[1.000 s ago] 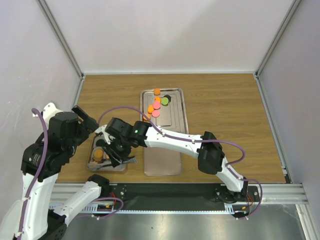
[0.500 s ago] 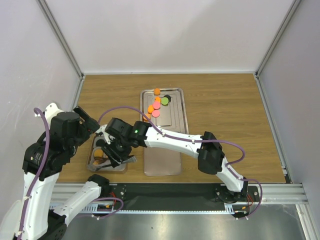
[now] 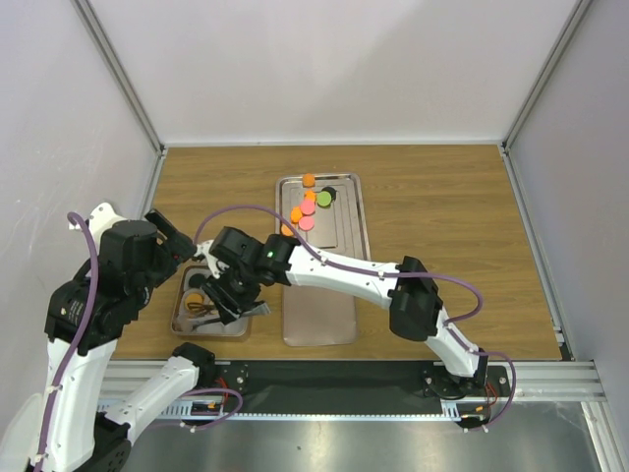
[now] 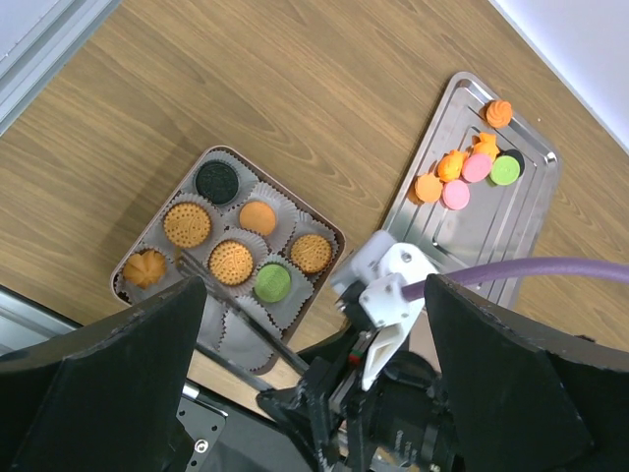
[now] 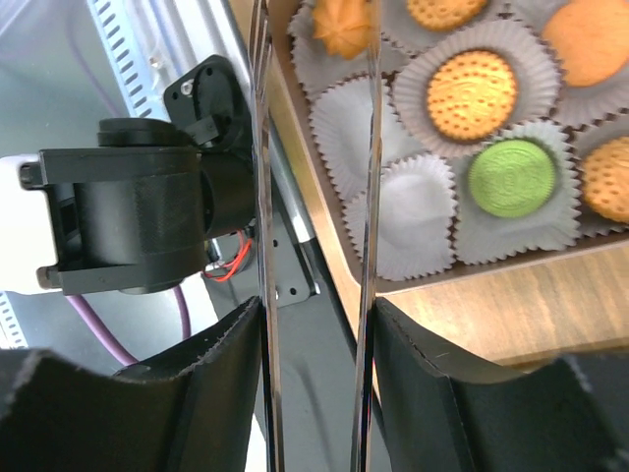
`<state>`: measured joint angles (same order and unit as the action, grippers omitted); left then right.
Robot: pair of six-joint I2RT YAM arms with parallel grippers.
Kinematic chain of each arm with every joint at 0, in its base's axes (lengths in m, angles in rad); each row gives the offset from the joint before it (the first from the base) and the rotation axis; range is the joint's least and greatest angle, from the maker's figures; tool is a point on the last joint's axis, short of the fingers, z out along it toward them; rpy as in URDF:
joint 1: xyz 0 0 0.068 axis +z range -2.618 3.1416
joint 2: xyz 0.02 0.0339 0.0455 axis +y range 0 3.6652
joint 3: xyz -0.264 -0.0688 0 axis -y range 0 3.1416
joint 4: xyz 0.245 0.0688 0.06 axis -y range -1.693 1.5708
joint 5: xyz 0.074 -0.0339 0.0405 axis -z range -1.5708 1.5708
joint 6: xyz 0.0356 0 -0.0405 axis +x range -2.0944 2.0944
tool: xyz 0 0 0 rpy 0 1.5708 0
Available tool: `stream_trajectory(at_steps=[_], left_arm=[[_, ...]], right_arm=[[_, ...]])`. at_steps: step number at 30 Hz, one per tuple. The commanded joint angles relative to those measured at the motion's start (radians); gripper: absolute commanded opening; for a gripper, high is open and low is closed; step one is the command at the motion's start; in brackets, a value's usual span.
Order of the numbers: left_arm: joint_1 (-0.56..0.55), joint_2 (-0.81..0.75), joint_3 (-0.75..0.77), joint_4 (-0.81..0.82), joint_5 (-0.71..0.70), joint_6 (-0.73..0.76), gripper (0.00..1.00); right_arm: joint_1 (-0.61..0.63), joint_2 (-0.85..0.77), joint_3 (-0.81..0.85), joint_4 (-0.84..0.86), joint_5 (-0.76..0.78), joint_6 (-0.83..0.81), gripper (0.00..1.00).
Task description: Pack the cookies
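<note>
Left gripper [image 4: 314, 295] hangs spread, empty. Right gripper [image 5: 314, 315] clamps the tongs [image 5: 262, 197], blades now apart over the box [image 5: 511, 262]; an orange cookie [image 4: 144, 265] seems to have just dropped into its corner, though the tips are hard to see. Two cups [image 5: 408, 221] sit bare; more cookies [image 3: 307, 208] wait on the far tray [image 3: 339, 236]

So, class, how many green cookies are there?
2: one round green cookie on the steel tray, another in the small brown box; the right arm may hide more.

light: bright, even — overhead | shadows: soft, faint | focus: sharp, wrist-view foregrounds blurred
</note>
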<state>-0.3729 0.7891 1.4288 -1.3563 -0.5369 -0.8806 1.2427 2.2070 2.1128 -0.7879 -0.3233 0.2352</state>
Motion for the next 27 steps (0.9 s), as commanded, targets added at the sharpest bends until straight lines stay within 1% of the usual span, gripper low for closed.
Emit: stream_trajectory(at_steps=[1, 10, 15, 18, 19, 21, 22, 23, 27], left_arm=[[-0.003, 0.001, 0.009, -0.006, 0.011, 0.017, 1.0], [-0.003, 0.027, 0.036, -0.009, 0.026, 0.029, 0.99], [-0.003, 0.035, 0.053, 0.002, 0.052, 0.038, 0.99], [-0.003, 0.036, 0.05, 0.035, 0.072, 0.052, 0.99], [-0.003, 0.039, 0.047, 0.072, 0.101, 0.069, 0.99], [-0.003, 0.048, 0.044, 0.101, 0.127, 0.08, 0.99], [-0.003, 0.059, 0.042, 0.13, 0.143, 0.084, 0.98], [-0.003, 0.062, 0.045, 0.144, 0.159, 0.092, 0.98], [-0.003, 0.079, 0.056, 0.192, 0.178, 0.121, 0.98]], right_arm=[[-0.019, -0.088, -0.002, 0.027, -0.01, 0.01, 0.52], [-0.071, -0.144, -0.034, 0.009, 0.019, 0.018, 0.51], [-0.159, -0.232, -0.082, 0.004, 0.062, 0.055, 0.51], [-0.248, -0.297, -0.154, -0.001, 0.141, 0.069, 0.52], [-0.3, -0.308, -0.196, -0.004, 0.185, 0.078, 0.52], [-0.365, -0.328, -0.227, -0.031, 0.223, 0.081, 0.53], [-0.393, -0.326, -0.241, -0.037, 0.248, 0.079, 0.53], [-0.454, -0.328, -0.264, -0.045, 0.265, 0.076, 0.53], [-0.56, -0.314, -0.313, -0.045, 0.296, 0.061, 0.53]])
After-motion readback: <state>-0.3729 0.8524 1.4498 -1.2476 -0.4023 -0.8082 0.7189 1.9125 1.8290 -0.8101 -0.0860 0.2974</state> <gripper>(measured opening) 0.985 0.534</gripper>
